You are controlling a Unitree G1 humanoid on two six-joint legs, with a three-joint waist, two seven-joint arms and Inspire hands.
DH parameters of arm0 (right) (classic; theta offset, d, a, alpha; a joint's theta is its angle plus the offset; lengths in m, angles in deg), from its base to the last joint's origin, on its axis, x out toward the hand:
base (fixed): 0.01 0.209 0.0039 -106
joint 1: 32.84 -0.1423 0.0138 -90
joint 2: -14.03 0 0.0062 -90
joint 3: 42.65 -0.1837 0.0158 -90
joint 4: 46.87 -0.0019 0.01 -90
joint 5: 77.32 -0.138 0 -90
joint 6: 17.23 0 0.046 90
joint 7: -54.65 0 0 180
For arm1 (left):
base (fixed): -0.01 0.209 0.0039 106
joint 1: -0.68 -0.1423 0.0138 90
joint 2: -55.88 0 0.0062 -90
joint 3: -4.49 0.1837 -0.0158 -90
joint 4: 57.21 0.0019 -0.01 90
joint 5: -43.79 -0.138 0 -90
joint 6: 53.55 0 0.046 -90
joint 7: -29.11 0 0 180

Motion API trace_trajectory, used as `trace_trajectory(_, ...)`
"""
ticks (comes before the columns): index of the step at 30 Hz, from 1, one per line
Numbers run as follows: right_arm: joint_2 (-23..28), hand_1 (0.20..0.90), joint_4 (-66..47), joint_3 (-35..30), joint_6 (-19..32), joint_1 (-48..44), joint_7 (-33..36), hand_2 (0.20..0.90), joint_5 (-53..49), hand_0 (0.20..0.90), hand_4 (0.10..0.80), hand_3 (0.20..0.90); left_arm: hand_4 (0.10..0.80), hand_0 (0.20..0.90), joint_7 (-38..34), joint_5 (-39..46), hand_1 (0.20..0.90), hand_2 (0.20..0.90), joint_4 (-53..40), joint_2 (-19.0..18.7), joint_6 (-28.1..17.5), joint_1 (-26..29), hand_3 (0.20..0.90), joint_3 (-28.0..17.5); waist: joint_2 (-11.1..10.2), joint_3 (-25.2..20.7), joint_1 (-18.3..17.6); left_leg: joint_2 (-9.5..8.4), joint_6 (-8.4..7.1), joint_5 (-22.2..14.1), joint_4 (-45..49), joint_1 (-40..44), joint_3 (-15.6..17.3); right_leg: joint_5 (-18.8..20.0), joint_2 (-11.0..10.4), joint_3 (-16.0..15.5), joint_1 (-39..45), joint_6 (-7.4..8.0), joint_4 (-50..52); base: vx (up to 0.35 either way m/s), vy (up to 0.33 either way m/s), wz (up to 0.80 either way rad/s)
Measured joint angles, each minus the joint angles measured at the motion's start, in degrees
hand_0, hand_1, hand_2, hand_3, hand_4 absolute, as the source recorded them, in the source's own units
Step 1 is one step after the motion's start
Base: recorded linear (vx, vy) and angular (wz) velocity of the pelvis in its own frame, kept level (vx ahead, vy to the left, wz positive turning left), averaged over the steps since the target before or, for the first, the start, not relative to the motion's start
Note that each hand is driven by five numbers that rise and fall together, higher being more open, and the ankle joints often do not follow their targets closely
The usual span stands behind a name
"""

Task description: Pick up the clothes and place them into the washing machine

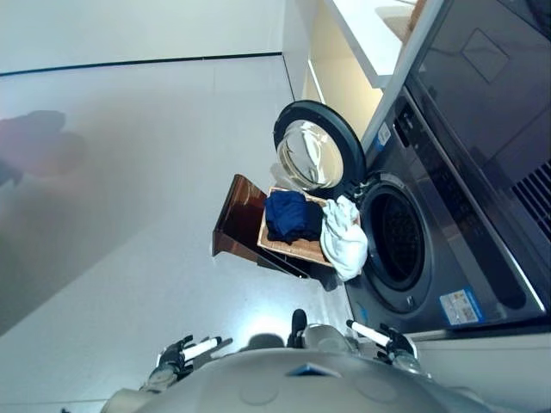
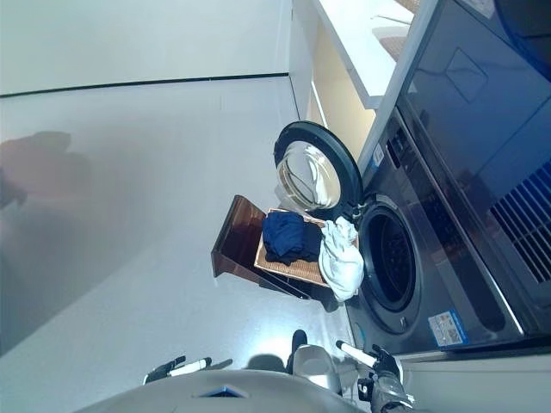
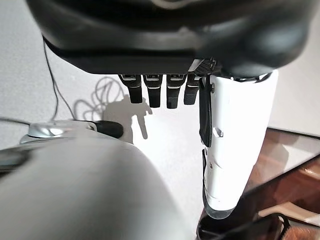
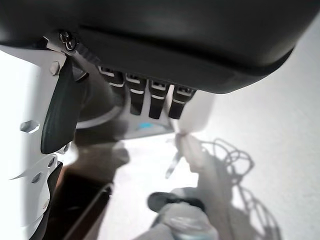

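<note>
The grey washing machine [image 1: 448,258] stands at the right with its round door [image 1: 317,155] swung open and its dark drum opening [image 1: 398,237] showing. In front of it a woven basket [image 1: 288,248] holds a dark blue garment [image 1: 291,215]. A white garment [image 1: 343,241] hangs over the basket's edge nearest the drum. My left hand [image 1: 176,357] and right hand [image 1: 392,344] hang low at the bottom of the eye views, far from the basket. In the wrist views the left fingers [image 3: 160,92] and right fingers [image 4: 145,97] are relaxed and hold nothing.
The basket rests on a low brown wooden stand [image 1: 237,219]. A dark appliance [image 1: 491,95] sits above the washing machine, and a white counter [image 1: 370,34] runs beyond it. Pale floor [image 1: 129,189] stretches to the left up to the wall.
</note>
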Motion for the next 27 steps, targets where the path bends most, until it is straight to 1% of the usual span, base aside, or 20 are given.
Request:
trace_trajectory(1,0.1,0.900,0.2,0.0,0.0,0.2,0.1,0.900,0.0,0.900,0.800,0.900,0.800,0.900,-0.2,0.8,0.900,0.900,-0.1,-0.1,-0.2,0.7,0.900,-0.2,-0.1,-0.2,0.2,-0.22,-0.42,0.4,1.2,-0.5,0.1,-0.6,-0.6,-0.3,0.3,-0.23,-0.1,0.158,-0.166,0.43)
trace_trajectory(4,0.1,0.900,0.3,-0.3,0.0,0.0,0.0,0.900,-0.1,0.900,0.800,0.900,0.800,0.900,-0.3,1.4,0.900,0.900,-1.2,1.2,-0.2,2.1,0.900,0.1,0.3,0.3,0.5,-0.20,-1.92,1.6,2.9,-0.6,0.5,-1.6,0.2,-1.0,2.0,-0.65,-0.1,0.141,-0.110,0.18)
trace_trajectory(5,0.1,0.900,0.3,-0.3,0.0,0.0,0.0,0.900,-0.2,0.900,0.800,0.900,0.800,0.900,-0.1,1.5,0.900,0.900,-1.7,2.0,-0.2,2.6,0.900,0.3,-0.1,0.5,0.5,-0.03,-3.24,2.7,3.4,-0.5,0.5,-1.9,0.4,-1.2,3.1,-1.03,-0.8,0.101,-0.054,0.14)
trace_trajectory(7,0.2,0.900,0.3,-0.3,0.1,0.1,0.1,0.900,-0.4,0.900,0.800,0.900,0.800,0.900,0.0,1.4,0.900,0.900,-2.9,3.1,-0.2,3.0,0.900,2.3,-0.2,0.4,0.5,0.40,-4.30,3.9,3.1,-0.5,0.5,-2.5,0.6,-1.3,3.3,-1.81,-1.3,0.149,-0.050,0.08)
trace_trajectory(9,0.1,0.900,0.3,-0.2,0.1,-0.3,0.1,0.900,-0.4,0.900,0.800,0.900,0.800,0.900,0.1,1.3,0.900,0.900,-3.9,4.1,-0.2,3.9,0.900,2.3,-0.4,0.5,0.6,1.03,-4.67,5.2,3.2,-1.1,0.2,-2.6,1.2,-1.4,3.6,-2.12,-2.3,0.139,-0.014,0.15)
trace_trajectory(11,0.3,0.900,0.9,-0.2,0.0,0.2,0.3,0.900,-0.5,0.900,0.800,0.900,0.800,0.900,0.1,1.3,0.900,0.900,-4.4,4.8,-0.3,4.3,0.900,2.3,-1.4,0.6,0.7,0.70,-5.28,5.7,6.1,-3.2,0.7,-2.6,1.5,-0.3,3.9,-2.78,-3.0,0.192,0.007,0.31)
trace_trajectory(12,-0.2,0.900,2.2,0.5,-0.1,0.0,0.2,0.900,-0.7,0.900,0.800,0.900,0.800,0.900,0.0,1.3,0.900,0.900,-4.2,4.5,-0.4,5.8,0.900,2.3,-4.9,1.4,1.2,-1.52,-5.86,3.9,13.2,-9.8,0.9,-1.0,0.5,4.3,3.8,-4.17,-4.7,0.174,0.051,0.28)
trace_trajectory(13,-0.4,0.900,2.7,0.3,-0.1,-0.5,0.5,0.900,-1.1,0.900,0.800,0.900,0.800,0.900,0.1,1.3,0.900,0.900,-4.4,4.1,-0.6,6.4,0.900,2.4,-6.3,2.1,2.2,-2.44,-4.68,3.6,10.7,-10.7,1.1,-0.5,-0.2,5.1,3.7,-4.04,-5.2,0.202,0.090,0.08)
trace_trajectory(14,-0.3,0.900,2.9,0.5,-0.1,-1.4,0.8,0.900,-1.1,0.900,0.800,0.900,0.800,0.900,-0.1,1.6,0.900,0.900,-4.7,3.5,-1.2,7.7,0.900,2.3,-6.8,3.7,3.5,-1.96,-4.24,4.0,5.9,-11.8,1.2,0.0,0.2,7.2,3.9,-4.07,-5.6,0.140,0.076,-0.21)
trace_trajectory(15,-0.5,0.900,2.9,0.4,0.1,-1.9,1.2,0.900,-1.2,0.900,0.800,0.900,0.800,0.900,-0.1,1.7,0.900,0.900,-4.6,3.4,-1.4,7.7,0.900,2.2,-6.8,4.2,3.7,-1.01,-4.44,4.9,3.6,-13.0,1.1,0.0,0.8,7.6,3.9,-4.00,-6.1,0.244,0.169,-0.44)
trace_trajectory(17,-0.3,0.900,2.8,-0.1,0.1,-2.7,1.4,0.900,-1.2,0.900,0.800,0.900,0.800,0.900,-0.2,2.1,0.900,0.900,-5.3,3.2,-1.5,8.1,0.900,2.1,-5.2,4.8,4.5,0.89,-3.67,7.3,0.2,-14.0,0.8,0.1,2.2,8.9,4.5,-4.18,-6.4,0.263,0.191,-0.56)
trace_trajectory(18,0.0,0.900,2.4,-0.1,0.3,-3.7,1.6,0.900,-1.3,0.900,0.800,0.900,0.800,0.900,0.0,2.1,0.900,0.900,-4.6,3.2,-1.5,7.5,0.900,2.1,-3.7,5.0,4.5,1.19,-3.85,8.6,-2.0,-13.8,1.0,-0.1,2.7,9.8,5.3,-3.66,-6.9,0.192,0.132,-0.54)
trace_trajectory(20,0.6,0.900,2.0,-0.3,0.3,-3.7,1.6,0.900,-1.7,0.900,0.800,0.900,0.800,0.900,-0.1,2.3,0.900,0.900,-4.4,3.5,-1.6,7.5,0.900,2.0,-2.0,5.7,5.5,0.64,-3.18,8.9,-2.8,-13.1,2.0,-0.3,2.7,12.2,6.0,-3.07,-6.7,0.310,0.270,-0.81)
trace_trajectory(21,1.1,0.900,2.0,-0.2,0.2,-4.0,1.6,0.900,-1.7,0.900,0.800,0.900,0.800,0.900,0.1,2.3,0.900,0.900,-4.2,3.6,-1.5,7.0,0.900,1.9,-0.8,5.6,5.5,-0.04,-2.39,9.2,-3.0,-12.3,1.9,0.0,2.4,13.5,7.0,-1.48,-7.5,0.342,0.349,-0.87)
trace_trajectory(22,1.4,0.900,2.0,-0.2,0.2,-3.8,1.6,0.900,-1.7,0.900,0.800,0.900,0.800,0.900,0.0,2.3,0.900,0.900,-3.8,3.8,-1.5,6.3,0.900,1.9,0.0,5.2,5.4,-0.35,-2.08,9.3,-3.2,-11.8,2.1,-0.1,2.2,13.6,7.1,-1.21,-7.6,0.225,0.259,-0.81)
trace_trajectory(23,1.7,0.900,2.0,-0.2,0.3,-3.6,1.5,0.900,-1.7,0.900,0.800,0.900,0.800,0.900,-0.1,2.7,0.900,0.900,-3.7,4.0,-1.3,5.4,0.900,1.5,1.0,4.6,5.5,-1.02,0.48,10.7,-3.1,-11.1,2.6,-0.7,1.4,13.8,6.9,-0.14,-7.3,0.207,0.244,-0.88)
trace_trajectory(24,1.3,0.900,2.2,-0.1,0.2,-3.0,1.3,0.900,-1.7,0.900,0.800,0.900,0.800,0.900,-0.4,2.8,0.900,0.900,-3.3,4.1,-1.4,4.8,0.900,1.3,1.3,4.3,5.9,-2.14,2.49,10.2,-2.6,-10.7,5.4,-1.4,-0.2,14.5,6.9,0.74,-6.4,0.141,0.197,-0.88)
trace_trajectory(25,1.0,0.900,2.1,0.3,0.1,-3.1,1.2,0.900,-1.7,0.900,0.800,0.900,0.800,0.900,-0.7,2.8,0.900,0.900,-3.3,3.6,-1.6,4.9,0.900,1.2,1.3,4.5,6.3,-2.47,3.13,9.7,-2.5,-10.3,6.7,-1.5,-0.7,14.5,6.7,0.68,-5.1,0.097,0.191,-0.69)
trace_trajectory(26,0.2,0.900,2.1,0.2,0.1,-2.2,1.2,0.900,-1.7,0.900,0.800,0.900,0.800,0.900,-1.1,2.9,0.900,0.900,-3.6,2.3,-1.5,4.9,0.900,1.3,0.8,4.1,6.3,-3.36,4.44,10.1,-2.6,-9.5,9.0,-2.8,-2.5,14.4,5.9,-0.30,-1.7,0.065,0.158,-0.61)
trace_trajectory(27,-0.7,0.900,2.1,0.2,0.0,-1.3,1.2,0.900,-1.7,0.900,0.800,0.900,0.800,0.900,-1.4,3.0,0.900,0.900,-3.9,1.3,-1.6,4.6,0.900,1.3,-0.9,3.3,7.0,-4.92,5.21,10.1,-3.3,-9.2,11.2,-4.6,-5.5,14.5,5.6,1.69,-0.3,0.076,0.154,-0.53)
